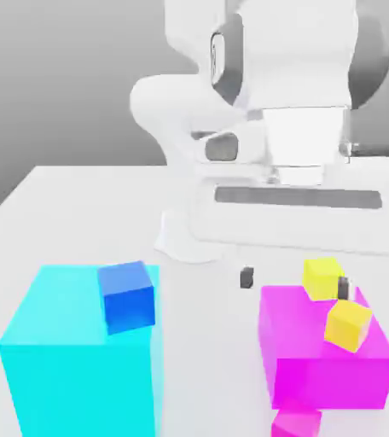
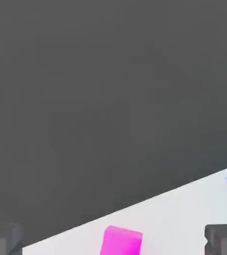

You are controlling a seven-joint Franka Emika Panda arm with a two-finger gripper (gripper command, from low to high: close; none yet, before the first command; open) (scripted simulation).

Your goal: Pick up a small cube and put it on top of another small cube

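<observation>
The small magenta cube [image 1: 296, 423] can be spotted at the bottom edge of the exterior view, right of centre, just by the front of the big magenta block [image 1: 328, 358]. Two small yellow cubes [image 1: 323, 279] [image 1: 348, 325] are seen around that block's top. A blue cube [image 1: 127, 297] is perched on the big cyan block [image 1: 83, 358], lower left. The gripper [image 1: 294, 282] is spread wide, nothing held, right of centre.

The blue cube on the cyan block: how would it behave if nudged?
The blue cube would probably slide rather than roll, given its flat faces. It looks rigid, with crisp, straight edges. It sits near the cyan block's edge, so a push that way might tip it off.
</observation>
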